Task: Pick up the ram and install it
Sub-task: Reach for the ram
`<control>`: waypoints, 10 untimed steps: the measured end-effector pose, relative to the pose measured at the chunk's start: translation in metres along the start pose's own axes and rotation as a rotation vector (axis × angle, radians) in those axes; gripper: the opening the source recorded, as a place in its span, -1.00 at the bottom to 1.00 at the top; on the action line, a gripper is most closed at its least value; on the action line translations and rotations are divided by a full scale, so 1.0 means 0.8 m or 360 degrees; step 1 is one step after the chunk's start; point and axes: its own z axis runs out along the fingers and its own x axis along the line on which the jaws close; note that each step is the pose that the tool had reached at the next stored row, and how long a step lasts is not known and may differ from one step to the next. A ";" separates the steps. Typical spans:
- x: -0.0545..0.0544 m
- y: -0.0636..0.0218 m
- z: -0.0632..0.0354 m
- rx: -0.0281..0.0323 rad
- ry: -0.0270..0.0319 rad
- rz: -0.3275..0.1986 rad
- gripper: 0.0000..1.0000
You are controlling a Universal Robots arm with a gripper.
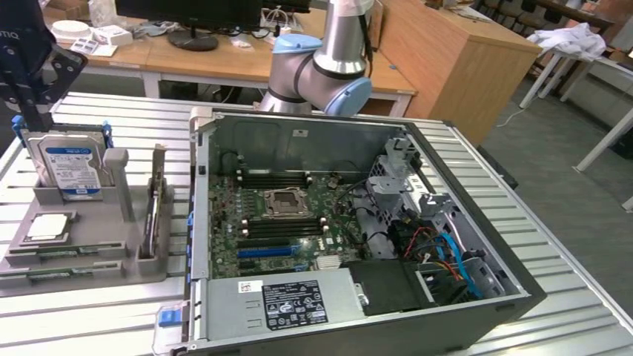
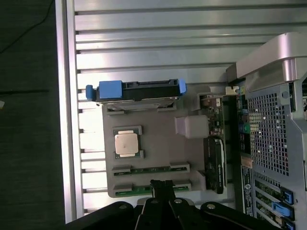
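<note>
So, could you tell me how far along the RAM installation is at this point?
Nothing looks done yet. The ram lies flat in its slot in the grey holder, outside the computer case. In hand: the gripper is poised directly over that stick, which is not lifted. Left: the pick-up itself and seating the stick on the motherboard.

Ram (image 2: 149, 169) green; hard drive (image 1: 71, 169) silver, blue-white label; tray (image 2: 160, 151) grey; table (image 2: 168, 43) silver, ribbed; motherboard (image 1: 259, 222) green.
</note>
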 end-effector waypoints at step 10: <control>-0.002 -0.019 -0.001 0.00001 0.00001 0.0000 -0.79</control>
